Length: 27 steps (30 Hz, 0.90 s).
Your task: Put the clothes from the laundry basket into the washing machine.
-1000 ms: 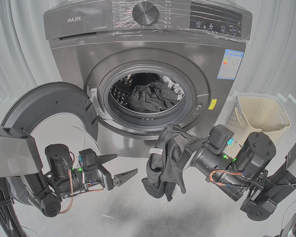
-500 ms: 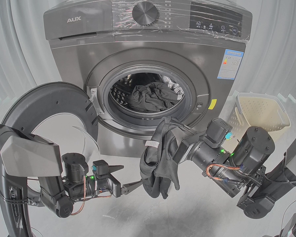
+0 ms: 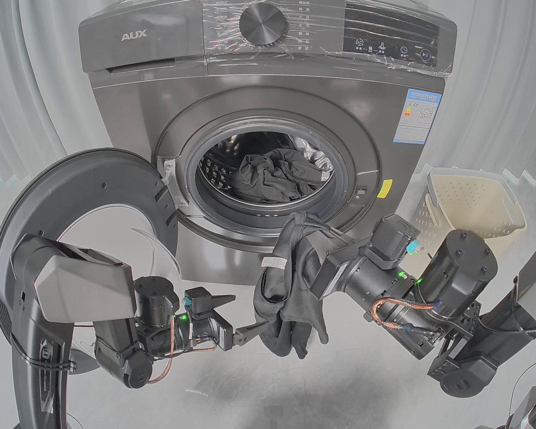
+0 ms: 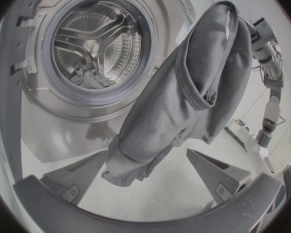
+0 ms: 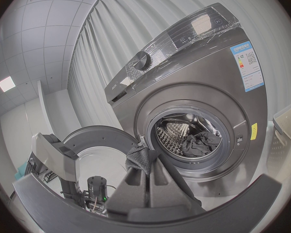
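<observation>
Left end effector (image 3: 248,312) advanced, clothes (image 3: 274,177) in drum (image 3: 211,168)

The washing machine (image 3: 262,90) at the centre of the head view is dark metallic grey. Its drum (image 4: 97,42) is bright silver with rows of small punched holes, and the clothes (image 3: 277,177) inside are black. The hanging garment (image 3: 292,287) at lower centre is charcoal with a fine mesh weave and a white tag (image 3: 274,262). The laundry basket (image 3: 458,201) at right is cream, dotted with holes. The label (image 3: 418,116) is blue and white, the sticker (image 3: 385,188) yellow.
</observation>
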{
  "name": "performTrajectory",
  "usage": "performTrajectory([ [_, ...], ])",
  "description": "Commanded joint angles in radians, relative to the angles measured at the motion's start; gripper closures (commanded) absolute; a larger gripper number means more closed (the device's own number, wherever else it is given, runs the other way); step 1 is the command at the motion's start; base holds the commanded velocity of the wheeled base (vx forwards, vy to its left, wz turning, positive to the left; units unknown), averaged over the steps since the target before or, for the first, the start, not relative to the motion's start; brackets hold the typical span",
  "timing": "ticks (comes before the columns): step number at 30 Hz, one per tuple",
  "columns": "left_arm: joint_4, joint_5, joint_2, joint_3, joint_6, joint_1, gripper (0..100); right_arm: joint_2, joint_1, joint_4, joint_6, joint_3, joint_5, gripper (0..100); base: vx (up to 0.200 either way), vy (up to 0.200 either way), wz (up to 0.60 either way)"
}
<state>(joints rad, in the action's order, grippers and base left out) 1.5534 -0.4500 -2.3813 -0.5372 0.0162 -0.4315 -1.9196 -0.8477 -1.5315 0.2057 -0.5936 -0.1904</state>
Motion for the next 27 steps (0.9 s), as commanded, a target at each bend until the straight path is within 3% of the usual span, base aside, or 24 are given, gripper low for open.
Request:
performTrajectory([
  [1,0.001,0.004,-0.065,-0.058,0.001,-0.018,0,-0.003,-0.005,-0.001,0.000,-0.009,0.000,100,0.000,0.000,0.00],
  [5,0.001,0.010,-0.092,-0.090,0.001,-0.024,0,-0.004,-0.007,-0.001,0.000,-0.015,-0.001,100,0.000,0.000,0.00],
  [18,0.001,0.109,-0.171,-0.233,0.002,-0.027,0,-0.004,-0.010,-0.009,0.001,-0.015,-0.001,100,0.000,0.000,0.00],
  [19,0.001,0.114,-0.176,-0.240,0.002,-0.027,100,-0.004,-0.010,-0.009,0.001,-0.014,-0.001,100,0.000,0.000,0.00],
  [27,0.002,0.142,-0.184,-0.296,0.016,-0.023,100,-0.003,-0.008,-0.009,0.004,-0.006,-0.001,100,0.000,0.000,0.00],
])
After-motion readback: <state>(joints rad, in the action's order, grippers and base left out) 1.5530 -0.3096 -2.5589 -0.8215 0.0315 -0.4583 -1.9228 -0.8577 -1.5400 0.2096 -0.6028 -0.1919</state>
